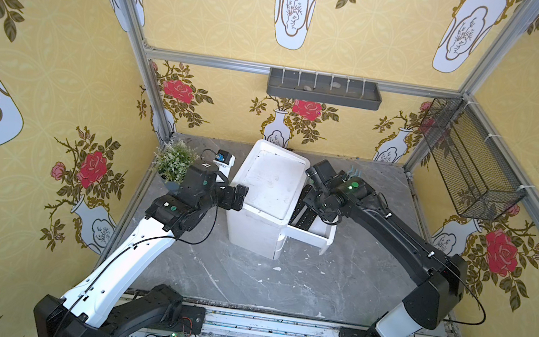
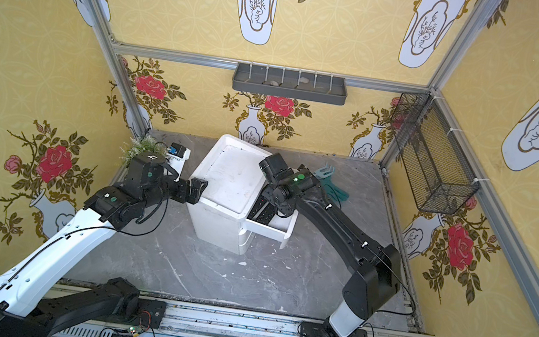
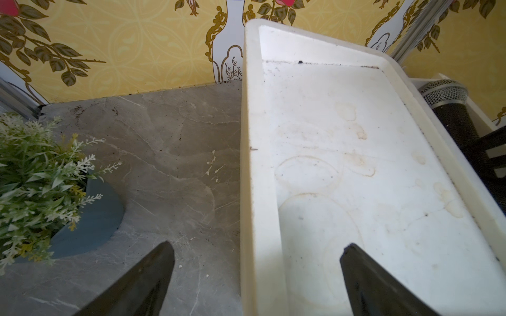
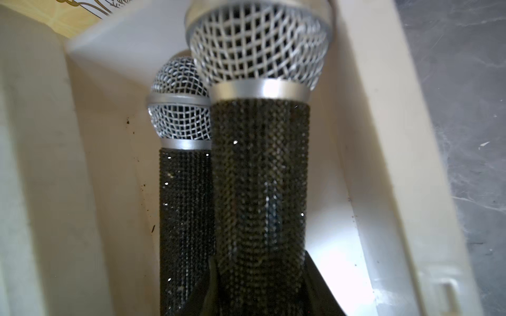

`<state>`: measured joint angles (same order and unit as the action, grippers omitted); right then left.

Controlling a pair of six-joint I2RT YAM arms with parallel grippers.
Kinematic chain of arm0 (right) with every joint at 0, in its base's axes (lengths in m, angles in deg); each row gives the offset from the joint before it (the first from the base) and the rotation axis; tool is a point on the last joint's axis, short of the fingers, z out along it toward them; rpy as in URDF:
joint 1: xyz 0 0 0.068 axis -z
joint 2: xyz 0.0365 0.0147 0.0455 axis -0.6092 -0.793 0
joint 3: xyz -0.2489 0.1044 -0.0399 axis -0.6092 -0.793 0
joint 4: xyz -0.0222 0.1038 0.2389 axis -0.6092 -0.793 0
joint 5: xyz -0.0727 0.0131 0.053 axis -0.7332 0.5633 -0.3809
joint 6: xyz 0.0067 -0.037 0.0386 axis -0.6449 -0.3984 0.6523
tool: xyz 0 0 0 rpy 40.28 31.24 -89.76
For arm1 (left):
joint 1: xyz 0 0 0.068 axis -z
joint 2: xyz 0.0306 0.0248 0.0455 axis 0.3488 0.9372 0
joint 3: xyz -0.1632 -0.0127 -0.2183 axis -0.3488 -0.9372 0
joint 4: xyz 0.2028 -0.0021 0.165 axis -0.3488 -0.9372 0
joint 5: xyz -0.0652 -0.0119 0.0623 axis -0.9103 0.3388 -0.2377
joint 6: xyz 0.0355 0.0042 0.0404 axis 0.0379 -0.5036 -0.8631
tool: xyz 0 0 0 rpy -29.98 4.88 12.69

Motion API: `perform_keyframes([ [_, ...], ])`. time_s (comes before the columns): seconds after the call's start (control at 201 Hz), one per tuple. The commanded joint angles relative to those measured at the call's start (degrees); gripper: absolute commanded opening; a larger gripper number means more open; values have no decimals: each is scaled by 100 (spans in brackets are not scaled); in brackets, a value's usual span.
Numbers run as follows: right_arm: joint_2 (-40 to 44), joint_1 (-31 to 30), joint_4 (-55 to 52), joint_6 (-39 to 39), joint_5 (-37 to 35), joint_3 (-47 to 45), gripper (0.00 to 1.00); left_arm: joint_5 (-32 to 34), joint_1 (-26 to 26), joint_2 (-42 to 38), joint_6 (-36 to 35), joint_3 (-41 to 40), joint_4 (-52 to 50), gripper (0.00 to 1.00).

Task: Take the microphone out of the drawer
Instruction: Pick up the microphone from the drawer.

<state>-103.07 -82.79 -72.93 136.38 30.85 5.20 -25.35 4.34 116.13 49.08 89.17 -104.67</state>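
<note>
Black studded microphone (image 4: 260,177): you have the right gripper (image 4: 260,276) pinched on its handle, with the silver mesh head pointing away from the wrist and the body between the walls of the open drawer (image 4: 383,169). A second microphone (image 4: 183,175) lies just beside it in the same drawer. Your left gripper (image 3: 257,254) has its jaws spread wide, straddling the rim of the white cabinet (image 1: 273,184), and holds nothing. A potted plant (image 3: 41,186) stands nearby on the grey table (image 3: 169,153).
</note>
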Motion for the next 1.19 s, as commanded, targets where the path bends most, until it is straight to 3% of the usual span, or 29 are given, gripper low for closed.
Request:
perform_keyframes([
  [0.0,94,7,97,-90,-560,82,26,134,-6,29,-90,-76,15,100],
  [0.682,196,254,555,-1268,-1138,853,23,278,-14,-43,-34,-120,148,100],
  [1.006,980,1332,1342,-1954,-398,356,23,258,-14,111,284,738,-615,100],
  [1.185,1614,2010,1450,-2285,-202,-192,23,-325,-13,200,697,1127,-952,100],
])
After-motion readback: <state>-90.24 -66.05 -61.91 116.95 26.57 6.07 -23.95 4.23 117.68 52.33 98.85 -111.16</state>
